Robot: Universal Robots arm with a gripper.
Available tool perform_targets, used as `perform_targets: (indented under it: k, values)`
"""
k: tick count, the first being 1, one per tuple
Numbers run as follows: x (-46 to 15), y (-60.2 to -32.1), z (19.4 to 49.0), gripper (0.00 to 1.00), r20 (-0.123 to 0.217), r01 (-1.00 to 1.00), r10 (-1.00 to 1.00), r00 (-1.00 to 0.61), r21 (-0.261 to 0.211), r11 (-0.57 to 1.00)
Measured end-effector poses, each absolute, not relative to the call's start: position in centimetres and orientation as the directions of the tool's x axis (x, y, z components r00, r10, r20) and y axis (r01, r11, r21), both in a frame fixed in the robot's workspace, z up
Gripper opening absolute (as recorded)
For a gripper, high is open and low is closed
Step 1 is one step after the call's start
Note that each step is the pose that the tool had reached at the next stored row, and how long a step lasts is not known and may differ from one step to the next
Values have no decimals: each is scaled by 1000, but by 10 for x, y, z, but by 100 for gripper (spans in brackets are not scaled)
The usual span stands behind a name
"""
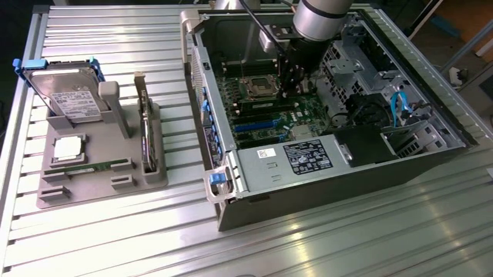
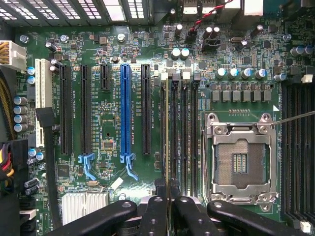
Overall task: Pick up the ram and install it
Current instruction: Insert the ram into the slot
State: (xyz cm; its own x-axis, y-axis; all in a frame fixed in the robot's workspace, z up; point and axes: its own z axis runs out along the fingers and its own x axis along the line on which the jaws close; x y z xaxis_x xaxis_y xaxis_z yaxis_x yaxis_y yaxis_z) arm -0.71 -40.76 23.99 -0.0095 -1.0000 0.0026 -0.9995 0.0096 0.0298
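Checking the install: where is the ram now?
In the wrist view the ram stands edge-on in the gripper, over the memory slots beside the CPU socket, inside the computer case on the exterior view's right.

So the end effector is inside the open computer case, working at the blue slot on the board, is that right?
Not quite. The end effector is inside the open computer case, but at the narrow black memory slots beside the processor socket, not the blue slot. The wrist view shows it, shut on the ram, which stands edge-on at those slots.
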Motion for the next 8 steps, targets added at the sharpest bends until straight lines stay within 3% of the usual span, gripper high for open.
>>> perform_targets:
  k: [8]
  values:
    - [-7,-408,240,12,3,-1000,-1000,-3,30,3]
